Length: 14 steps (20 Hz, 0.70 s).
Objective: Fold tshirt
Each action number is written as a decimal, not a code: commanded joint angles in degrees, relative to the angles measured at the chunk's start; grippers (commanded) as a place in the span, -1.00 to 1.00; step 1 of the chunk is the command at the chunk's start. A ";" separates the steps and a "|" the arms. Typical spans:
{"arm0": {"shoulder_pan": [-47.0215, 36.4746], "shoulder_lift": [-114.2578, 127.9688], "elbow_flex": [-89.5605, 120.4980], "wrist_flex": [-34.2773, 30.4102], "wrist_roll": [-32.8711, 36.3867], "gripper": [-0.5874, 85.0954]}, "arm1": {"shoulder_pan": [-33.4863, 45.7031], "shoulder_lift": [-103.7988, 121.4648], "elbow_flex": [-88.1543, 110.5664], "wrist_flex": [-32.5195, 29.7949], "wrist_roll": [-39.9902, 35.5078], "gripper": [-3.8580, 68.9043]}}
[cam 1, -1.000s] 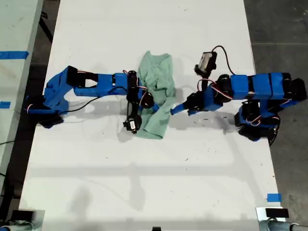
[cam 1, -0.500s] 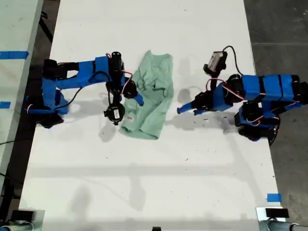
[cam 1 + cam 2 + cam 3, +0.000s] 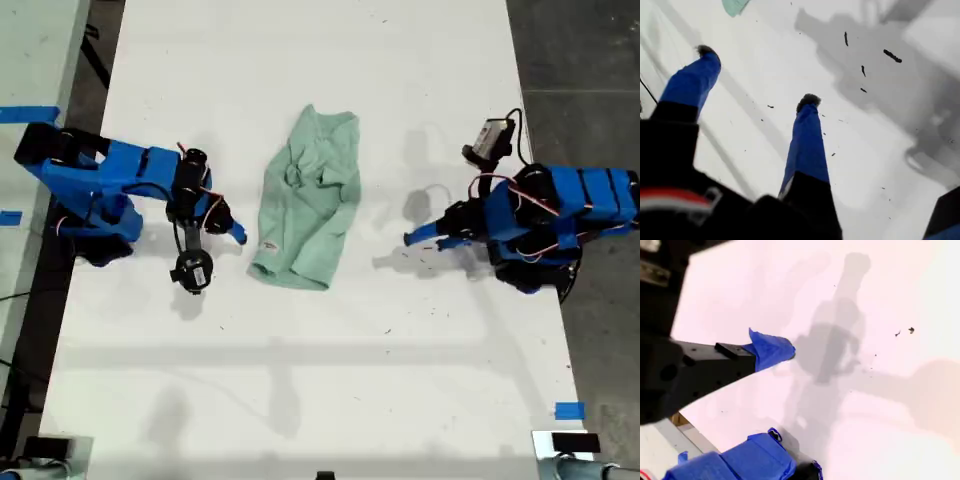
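Second gripper (image 3: 779,390) (image 3: 232,230): jaws parted, nothing between them, only bare table (image 3: 300,380) below. Half a second ago its tip was at the edge of the tshirt that faces the exterior view's left. Now that arm has drawn back toward the exterior view's left and the gripper is clear of the cloth, near it but apart.

First gripper (image 3: 757,75) (image 3: 412,238): fingers spread wide, empty, over white surface peppered with dark specks. It too has retreated, toward the exterior view's right, and is well apart from the shirt; a second ago it was just beside the cloth.

Tshirt (image 3: 305,215) (image 3: 732,6): lies between the two arms in the middle of the table, a narrow rumpled strip running up and down the exterior view. Its lower end is a little wider than a second ago, when an arm lay over it. White tag (image 3: 268,246) shows near its lower corner on the exterior view's left. In the first wrist view only a corner of the cloth shows.
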 commanded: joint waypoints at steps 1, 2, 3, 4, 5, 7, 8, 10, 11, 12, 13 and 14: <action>2.46 5.80 2.81 -4.04 -2.11 -0.23 | -0.88 -0.97 -0.97 -0.62 0.62 -0.07; 2.11 5.62 2.29 -4.13 -1.76 -0.23 | -0.44 -2.55 -1.32 -2.11 -0.26 -0.08; 1.58 5.45 1.49 -4.31 -1.14 -0.22 | 0.00 -4.92 -2.11 -3.52 -1.05 -0.08; 1.05 5.27 0.62 -4.75 0.18 -0.23 | 0.35 -8.61 -3.96 -5.01 -1.93 -0.09; 0.44 4.31 -1.14 -4.83 1.58 -0.23 | 0.62 -13.36 -6.68 -6.68 -2.72 -0.09; -1.49 -0.70 -7.73 -4.39 5.63 -0.24 | 0.97 -25.40 -13.54 -11.25 -4.83 -0.09; -2.29 -5.01 -12.74 -3.69 7.65 -0.24 | 1.41 -31.73 -17.67 -12.83 -5.98 -0.09; -3.43 -13.36 -22.41 -3.25 11.07 -0.24 | 2.20 -44.56 -27.95 -14.77 -8.35 -0.08; -3.69 -16.79 -26.28 -3.25 12.39 -0.24 | 2.46 -50.27 -32.96 -15.12 -9.32 -0.09; -3.87 -19.86 -29.44 -3.16 12.74 -0.24 | 2.55 -55.99 -38.14 -15.38 -10.02 -0.09; -4.13 -22.06 -31.11 -3.08 12.74 -0.24 | 2.55 -61.79 -43.24 -15.56 -10.72 -0.09; -4.48 -23.29 -31.38 -3.16 12.66 -0.24 | 2.64 -67.59 -48.78 -15.03 -11.43 -0.10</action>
